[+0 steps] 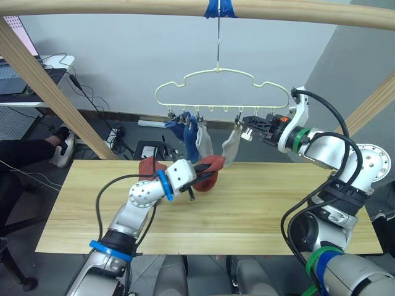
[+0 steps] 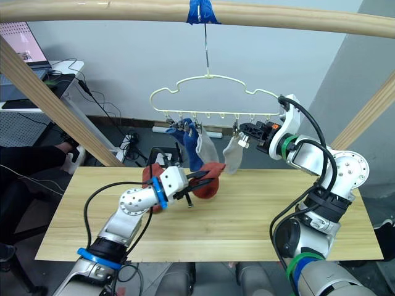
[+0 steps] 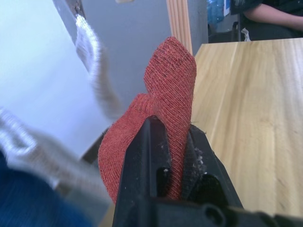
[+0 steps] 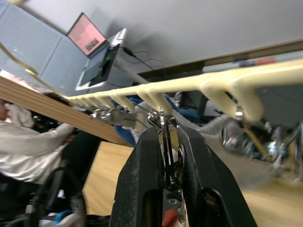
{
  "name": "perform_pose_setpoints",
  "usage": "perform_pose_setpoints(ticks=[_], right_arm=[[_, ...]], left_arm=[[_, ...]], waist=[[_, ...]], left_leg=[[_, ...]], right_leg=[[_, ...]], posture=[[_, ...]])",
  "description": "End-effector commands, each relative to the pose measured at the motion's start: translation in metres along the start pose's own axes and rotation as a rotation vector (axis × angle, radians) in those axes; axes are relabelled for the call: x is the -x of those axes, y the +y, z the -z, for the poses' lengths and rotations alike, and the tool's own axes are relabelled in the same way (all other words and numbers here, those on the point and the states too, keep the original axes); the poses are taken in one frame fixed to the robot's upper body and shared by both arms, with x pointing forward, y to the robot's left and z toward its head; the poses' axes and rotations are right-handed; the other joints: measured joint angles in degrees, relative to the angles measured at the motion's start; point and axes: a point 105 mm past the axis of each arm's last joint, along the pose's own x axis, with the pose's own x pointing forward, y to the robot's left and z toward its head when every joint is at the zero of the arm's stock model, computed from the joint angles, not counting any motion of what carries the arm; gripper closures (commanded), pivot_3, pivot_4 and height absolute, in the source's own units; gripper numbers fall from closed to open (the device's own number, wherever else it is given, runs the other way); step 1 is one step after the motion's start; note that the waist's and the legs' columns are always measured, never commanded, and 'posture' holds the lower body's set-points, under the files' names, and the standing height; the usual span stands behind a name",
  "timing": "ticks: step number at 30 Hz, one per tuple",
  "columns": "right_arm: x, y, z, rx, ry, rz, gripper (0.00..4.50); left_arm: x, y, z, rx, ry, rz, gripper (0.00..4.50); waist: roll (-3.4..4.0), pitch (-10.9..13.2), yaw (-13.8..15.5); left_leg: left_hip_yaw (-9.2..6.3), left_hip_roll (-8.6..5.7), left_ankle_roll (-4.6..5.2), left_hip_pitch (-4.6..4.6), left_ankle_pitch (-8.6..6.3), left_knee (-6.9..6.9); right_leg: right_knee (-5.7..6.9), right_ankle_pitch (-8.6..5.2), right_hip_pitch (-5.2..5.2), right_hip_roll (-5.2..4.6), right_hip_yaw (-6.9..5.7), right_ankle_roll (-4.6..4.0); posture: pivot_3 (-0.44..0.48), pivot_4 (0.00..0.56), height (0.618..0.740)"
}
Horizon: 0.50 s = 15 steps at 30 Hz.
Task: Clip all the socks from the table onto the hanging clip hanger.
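Pinching a rust-red sock above the desk, left tool; right tool squeezes a silver clip beside hung socks.

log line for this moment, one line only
left end effector: shut on rust-red sock | right end effector: shut on clip of clip hanger | hung: four socks

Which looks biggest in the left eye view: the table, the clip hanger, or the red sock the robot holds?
1. The table, by far the largest.
2. The clip hanger.
3. The red sock held in the left gripper, smallest.
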Motion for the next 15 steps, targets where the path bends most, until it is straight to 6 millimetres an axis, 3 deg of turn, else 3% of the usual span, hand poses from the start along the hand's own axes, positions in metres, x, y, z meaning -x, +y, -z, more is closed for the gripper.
perform_pose_setpoints(ticks=[1,10,15], right_arm=[[0.002,0.014,-0.006,0.018,-0.037,-0.035,4.3],[0.001,0.014,-0.003,0.017,-0.029,-0.015,4.3],[0.004,0.011,-0.003,0.029,-0.023,0.0,4.3]], left_arm=[[-0.018,0.004,-0.019,-0.119,-0.074,0.008,4.0],[-0.027,0.021,-0.028,-0.247,-0.117,-0.079,4.0],[-0.025,0.031,-0.032,-0.233,-0.13,-0.137,4.0]], waist=[[0.0,0.0,-0.2],[0.02,0.0,-1.7],[0.02,0.0,-2.0]], left_leg=[[0.0,0.0,0.0,0.0,0.0,0.0],[0.01,0.02,0.0,-0.01,0.0,-0.02],[0.02,0.01,0.0,-0.02,0.0,-0.02]], right_leg=[[0.0,0.0,0.0,0.0,0.0,0.0],[0.02,0.0,-0.04,0.02,0.02,0.0],[0.02,0.0,-0.04,0.01,0.02,0.0]], posture=[[-0.066,0.188,0.74],[-0.074,0.191,0.74],[-0.079,0.192,0.74]])
